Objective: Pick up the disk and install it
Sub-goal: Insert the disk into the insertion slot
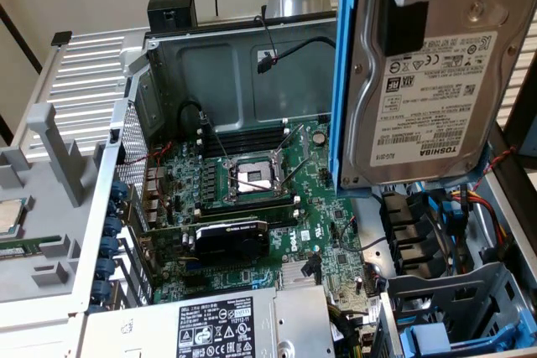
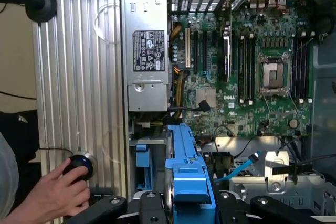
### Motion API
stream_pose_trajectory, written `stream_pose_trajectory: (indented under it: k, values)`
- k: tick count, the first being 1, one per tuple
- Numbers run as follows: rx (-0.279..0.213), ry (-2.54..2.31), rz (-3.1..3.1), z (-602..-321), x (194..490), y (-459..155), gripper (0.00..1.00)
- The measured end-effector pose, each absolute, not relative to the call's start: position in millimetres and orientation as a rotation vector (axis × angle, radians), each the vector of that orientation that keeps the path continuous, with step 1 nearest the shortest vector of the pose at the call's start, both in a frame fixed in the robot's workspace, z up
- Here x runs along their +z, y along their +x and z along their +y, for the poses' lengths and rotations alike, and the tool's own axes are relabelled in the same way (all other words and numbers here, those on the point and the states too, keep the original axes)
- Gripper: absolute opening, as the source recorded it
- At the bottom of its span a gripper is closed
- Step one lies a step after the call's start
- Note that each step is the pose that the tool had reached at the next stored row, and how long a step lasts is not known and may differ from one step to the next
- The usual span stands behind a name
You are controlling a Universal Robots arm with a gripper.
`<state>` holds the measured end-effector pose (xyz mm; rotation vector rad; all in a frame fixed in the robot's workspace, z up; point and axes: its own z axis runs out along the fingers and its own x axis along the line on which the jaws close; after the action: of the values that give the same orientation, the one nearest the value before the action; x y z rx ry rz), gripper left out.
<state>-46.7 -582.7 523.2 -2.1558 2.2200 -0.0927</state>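
1. Hand state: I read the hand point(image 2: 191, 209) as closed on the disk point(image 1: 428, 98). In the wrist view its 2 black fingers point(image 2: 149, 208) bracket the blue carrier from either side.

2. Disk position: the disk hangs in the air over the open computer case point(image 1: 168, 64), at the exterior view's right. Its long side runs up and down, the white label faces the camera upside down, and the blue carrier rail lies on the side toward the exterior view's left. I see it touching nothing but the hand.

3. Edges: the disk's lower edge lines up over the border of the motherboard point(image 1: 252, 207), above the grey drive cage point(image 1: 470, 308). I cannot tell how much air lies under that edge.

4. Open room: the case side is off. The processor socket point(image 1: 254, 178), graphics card point(image 1: 231, 241) and power-supply box point(image 1: 226, 324) all sit low inside the walls.

5. View differences: the exterior view gives the disk's full labelled face. The wrist view gives the carrier edge-on, looking down into the case. It also shows a person's fingers point(image 2: 58, 182) on a round black knob point(image 2: 81, 162), beside the ribbed panel point(image 2: 79, 77) outside the case.
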Motion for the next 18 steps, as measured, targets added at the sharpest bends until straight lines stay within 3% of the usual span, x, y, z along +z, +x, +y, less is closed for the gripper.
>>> stream_pose_trajectory:
  k: [18]
  values:
    - [-0.097,-2.152,2.216,-607.6,521.6,-22.7,0.37]
